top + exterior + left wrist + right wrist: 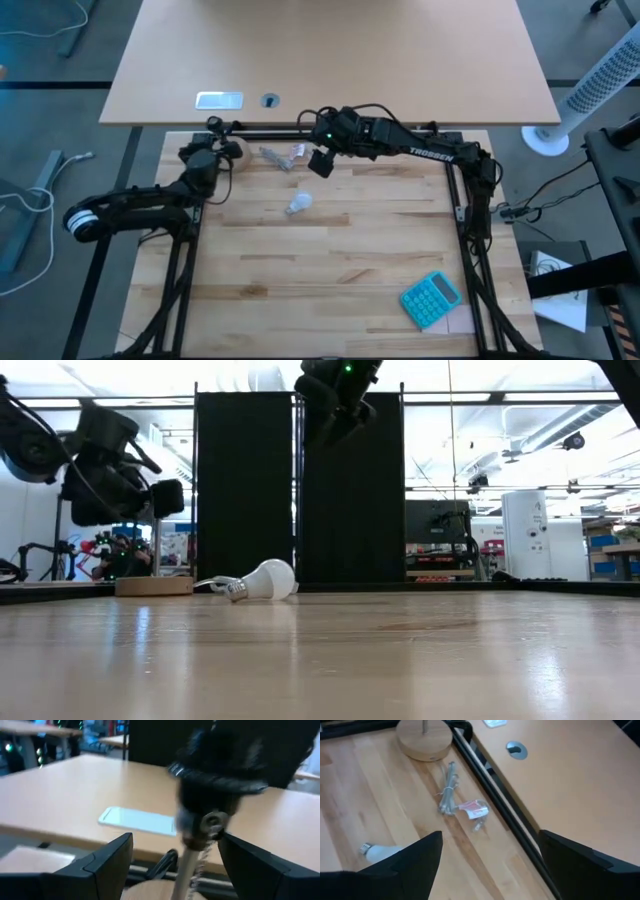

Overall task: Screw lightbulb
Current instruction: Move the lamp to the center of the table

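— Wooden planks run under me, a tan desk beyond the far rail. Where's the bulb?

— Lying on its side on the table, about the middle, well apart from both my claws. From the low view its screw neck points toward the disc; from my right wrist it shows just past one finger.

— And your claws?

— My right claw hangs high near the far rail, jaws wide, holding nothing. My left claw sits at the far left corner above the disc, also spread, also bare; a thin post rises between its fingers without touching either.

— How will the bulb handle?

— Light, I judge, and smooth, so it may roll or slip if I nudge it before closing. The shell looks breakable; a hard squeeze is a risk. I'd take it across the round white part, leaving the neck free for the socket.

— Anything in the way?

— The cord and its crumpled wrapper lie between the bulb and the far rail, near the disc, and could snag a finger on the way across. A calculator sits at the near right, well clear. A pale panel is set into the desk, off my table.
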Action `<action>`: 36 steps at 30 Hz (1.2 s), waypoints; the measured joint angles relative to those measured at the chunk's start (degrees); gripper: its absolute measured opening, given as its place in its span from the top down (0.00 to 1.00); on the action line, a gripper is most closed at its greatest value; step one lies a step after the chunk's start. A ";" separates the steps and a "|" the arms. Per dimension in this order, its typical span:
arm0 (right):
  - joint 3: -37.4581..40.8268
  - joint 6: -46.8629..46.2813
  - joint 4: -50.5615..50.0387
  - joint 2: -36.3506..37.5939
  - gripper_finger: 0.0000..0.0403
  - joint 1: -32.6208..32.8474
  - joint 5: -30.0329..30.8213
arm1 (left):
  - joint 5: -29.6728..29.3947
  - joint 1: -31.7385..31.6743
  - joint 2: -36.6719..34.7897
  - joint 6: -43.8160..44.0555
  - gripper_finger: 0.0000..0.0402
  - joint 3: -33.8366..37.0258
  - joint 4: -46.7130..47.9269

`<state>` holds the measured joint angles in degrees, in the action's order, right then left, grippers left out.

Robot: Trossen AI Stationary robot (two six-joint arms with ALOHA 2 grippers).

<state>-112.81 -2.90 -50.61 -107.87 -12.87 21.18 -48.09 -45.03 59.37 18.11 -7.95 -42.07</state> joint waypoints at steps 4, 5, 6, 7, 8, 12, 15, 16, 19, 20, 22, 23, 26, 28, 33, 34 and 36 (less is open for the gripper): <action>0.04 0.31 0.02 0.00 0.20 -0.49 -1.22 | 2.02 -0.01 4.14 -1.53 0.30 -2.59 -2.79; 0.04 0.48 0.02 0.00 0.20 -0.76 -1.85 | 1.49 0.03 5.17 -1.50 0.30 -3.45 -2.77; 0.08 0.49 0.00 0.00 0.20 -1.01 -2.20 | 0.36 0.01 6.03 -1.05 0.30 -3.92 -2.72; 0.18 0.47 -0.03 0.00 0.20 -1.14 -2.22 | -0.93 0.05 6.84 -0.54 0.30 -4.36 -2.46; 0.29 0.46 -0.12 0.00 0.20 -1.31 -2.21 | -1.99 0.15 7.58 -0.22 0.30 -4.81 -2.45; 0.93 0.51 -0.37 0.29 0.22 -1.78 -2.30 | -3.41 0.42 8.62 0.41 0.30 -5.44 -3.11; 1.97 0.51 -0.62 1.24 0.22 -2.09 -2.44 | -3.22 1.00 7.16 -0.32 0.30 -5.44 -4.33; 2.53 0.50 -0.46 1.62 0.23 -2.19 -2.43 | -3.13 1.25 6.46 -1.12 0.30 -5.44 -4.45; 4.27 0.44 -0.51 2.82 0.23 -2.88 -2.95 | -2.40 1.79 5.04 -5.16 0.30 -5.44 -4.28; 4.88 0.46 -0.45 3.11 0.23 -3.01 -3.45 | -2.38 1.80 4.84 -6.15 0.30 -5.44 -4.30; 5.99 0.46 0.43 3.59 0.23 -3.20 -3.53 | -2.37 1.80 4.54 -6.96 0.32 -5.44 -4.17; 6.40 0.46 0.46 3.68 0.23 -3.28 -3.54 | -2.38 1.80 4.49 -7.00 0.34 -5.44 -4.21; 7.18 0.44 0.37 3.80 0.23 -3.42 -3.66 | -2.39 1.72 4.82 -7.04 0.40 -5.44 -4.15; 7.21 0.09 0.51 3.82 0.23 -3.42 -3.68 | -2.78 1.72 5.74 -7.11 0.45 -5.44 -4.23; 7.23 0.36 1.20 3.89 0.25 -3.40 -3.99 | -4.17 1.69 8.66 -6.98 0.52 -5.44 -5.19; 7.21 0.46 1.40 3.89 0.25 -3.42 -4.56 | -4.48 1.69 9.09 -6.93 0.52 -5.44 -6.03; 7.21 0.48 1.62 3.89 0.25 -3.42 -5.25 | -4.95 1.69 9.78 -6.95 0.53 -5.44 -8.43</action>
<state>-105.60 -2.42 -48.99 -103.98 -16.29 15.93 -53.04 -43.33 69.14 11.16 -13.39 -50.50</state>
